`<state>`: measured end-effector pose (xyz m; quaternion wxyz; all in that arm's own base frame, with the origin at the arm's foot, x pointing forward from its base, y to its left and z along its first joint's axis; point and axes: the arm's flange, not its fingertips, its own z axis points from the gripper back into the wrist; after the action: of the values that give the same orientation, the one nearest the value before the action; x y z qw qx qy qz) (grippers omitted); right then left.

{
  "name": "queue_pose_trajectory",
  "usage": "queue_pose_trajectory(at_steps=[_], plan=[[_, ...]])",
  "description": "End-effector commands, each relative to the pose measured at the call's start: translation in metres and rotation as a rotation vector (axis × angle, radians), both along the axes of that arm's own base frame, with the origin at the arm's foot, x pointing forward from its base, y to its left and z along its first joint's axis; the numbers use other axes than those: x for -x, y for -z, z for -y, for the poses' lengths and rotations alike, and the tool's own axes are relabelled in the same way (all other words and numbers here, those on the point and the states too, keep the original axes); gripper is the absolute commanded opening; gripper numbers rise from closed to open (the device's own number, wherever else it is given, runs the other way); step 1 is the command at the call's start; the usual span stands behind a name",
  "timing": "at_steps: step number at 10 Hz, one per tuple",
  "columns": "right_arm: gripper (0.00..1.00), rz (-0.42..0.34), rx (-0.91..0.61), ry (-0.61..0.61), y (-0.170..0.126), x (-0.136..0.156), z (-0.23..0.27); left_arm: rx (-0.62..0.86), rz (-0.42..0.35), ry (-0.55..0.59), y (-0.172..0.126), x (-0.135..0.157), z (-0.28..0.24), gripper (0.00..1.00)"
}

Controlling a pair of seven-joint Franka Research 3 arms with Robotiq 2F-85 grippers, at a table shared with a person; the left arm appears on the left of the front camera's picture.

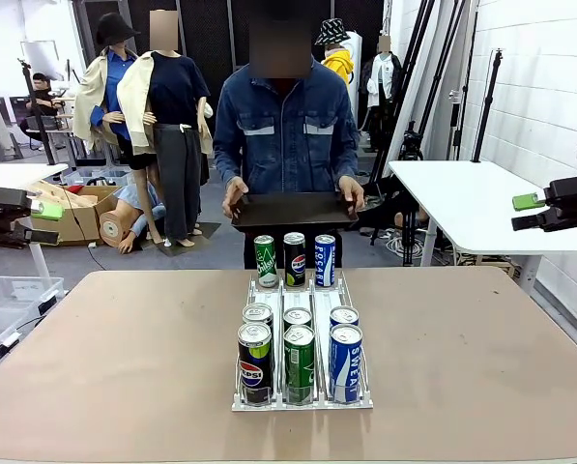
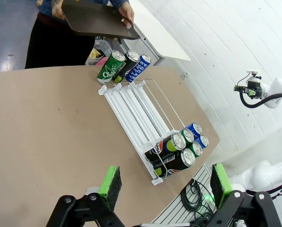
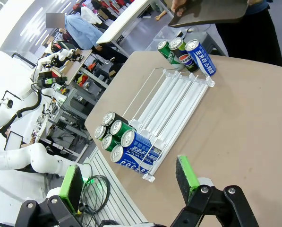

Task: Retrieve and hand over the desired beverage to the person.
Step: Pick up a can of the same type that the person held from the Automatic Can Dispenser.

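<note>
Left wrist view has the left end effector (image 2: 165,187) with its jaws wide apart and nothing between them, raised off the left side of the desk (image 2: 46,132). Its partner, the right end effector (image 3: 129,182), is the same: wide, empty, and raised off the opposite side.

Ahead of both, in the middle of the desk, stands the clear can rack (image 1: 302,290). It carries the near cans (image 1: 299,348), six of them packed at its near end, and the far cans (image 1: 295,259), three upright at its far end. Beyond these the person (image 1: 286,126) stands with a dark tray (image 1: 293,210) held in both hands.

I judge the task to be at its start: no can is lifted and none lies on the tray. Which drink is wanted I cannot tell. Choosing, grasping and handing over are all left. The near cans are closest to both end effectors, yet well apart from them.
</note>
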<state>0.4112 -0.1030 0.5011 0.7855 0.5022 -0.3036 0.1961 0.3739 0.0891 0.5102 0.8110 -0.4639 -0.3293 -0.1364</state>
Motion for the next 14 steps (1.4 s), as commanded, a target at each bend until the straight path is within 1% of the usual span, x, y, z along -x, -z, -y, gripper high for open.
queue_pose_trajectory(at_steps=[1, 14], plan=[[1.0, -0.002, -0.006, 0.004, 0.0001, -0.0014, -0.0006, 0.004, 0.004, 0.004, 0.0009, 0.0006, -0.0012, 1.0], [1.0, -0.002, -0.006, 0.004, 0.0001, -0.0014, -0.0006, 0.004, 0.004, 0.004, 0.0009, 0.0006, -0.0012, 1.0]])
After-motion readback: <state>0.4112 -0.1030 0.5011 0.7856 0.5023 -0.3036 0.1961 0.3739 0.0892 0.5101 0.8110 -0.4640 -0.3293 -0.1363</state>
